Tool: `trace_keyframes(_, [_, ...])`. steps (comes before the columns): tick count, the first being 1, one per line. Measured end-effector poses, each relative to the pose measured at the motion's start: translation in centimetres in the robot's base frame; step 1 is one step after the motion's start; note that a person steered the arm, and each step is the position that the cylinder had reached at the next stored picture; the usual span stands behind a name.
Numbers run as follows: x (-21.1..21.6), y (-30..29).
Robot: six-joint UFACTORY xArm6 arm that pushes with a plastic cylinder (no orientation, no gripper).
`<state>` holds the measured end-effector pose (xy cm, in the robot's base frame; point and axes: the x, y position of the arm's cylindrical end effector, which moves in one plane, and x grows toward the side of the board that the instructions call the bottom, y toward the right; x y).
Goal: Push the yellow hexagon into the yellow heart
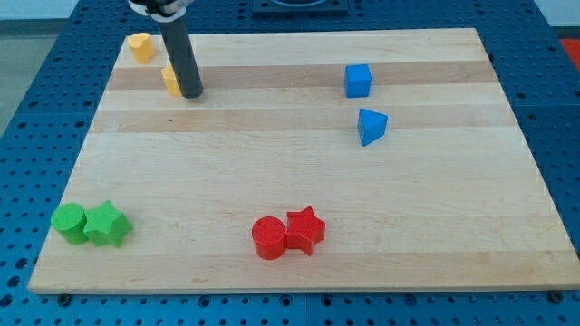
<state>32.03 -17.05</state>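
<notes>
My tip [190,94] rests on the board near the view's top left. A yellow block [169,80], apparently the hexagon, sits right against the rod's left side and is partly hidden by it. A second yellow block [140,45], apparently the heart, lies further up and to the left, near the board's top left corner, a short gap away from the first. The rod rises out of the view's top.
On the wooden board [272,163] a blue cube [358,80] and a blue triangle [371,126] lie at the upper right. A red cylinder [268,238] touches a red star [305,230] at bottom centre. A green cylinder [69,222] touches a green star [107,225] at bottom left.
</notes>
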Motion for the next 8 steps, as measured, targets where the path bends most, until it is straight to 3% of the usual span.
trace_keyframes(4, [-5.9, -2.9])
trace_keyframes(6, [-1.9, -3.3])
trace_keyframes(8, [-1.9, -7.7])
